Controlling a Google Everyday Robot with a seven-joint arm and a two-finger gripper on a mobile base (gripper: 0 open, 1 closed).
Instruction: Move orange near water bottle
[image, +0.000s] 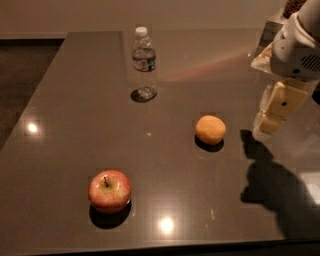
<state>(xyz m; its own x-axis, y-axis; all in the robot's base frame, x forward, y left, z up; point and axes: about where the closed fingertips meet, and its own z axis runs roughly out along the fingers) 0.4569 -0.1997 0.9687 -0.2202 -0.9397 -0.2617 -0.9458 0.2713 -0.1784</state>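
The orange (210, 129) lies on the dark grey table (70, 110), right of the middle. The water bottle (144, 62), clear with a white cap and a dark label band, stands upright at the back, well apart from the orange to its upper left. My gripper (274, 114) hangs above the table at the right edge of the view, to the right of the orange and apart from it. It holds nothing that I can see.
A red-yellow apple (110, 190) with a stem sits at the front left. The arm's shadow (272, 185) falls on the table at the front right. Some packaged items (267, 42) stand at the back right corner, behind the arm.
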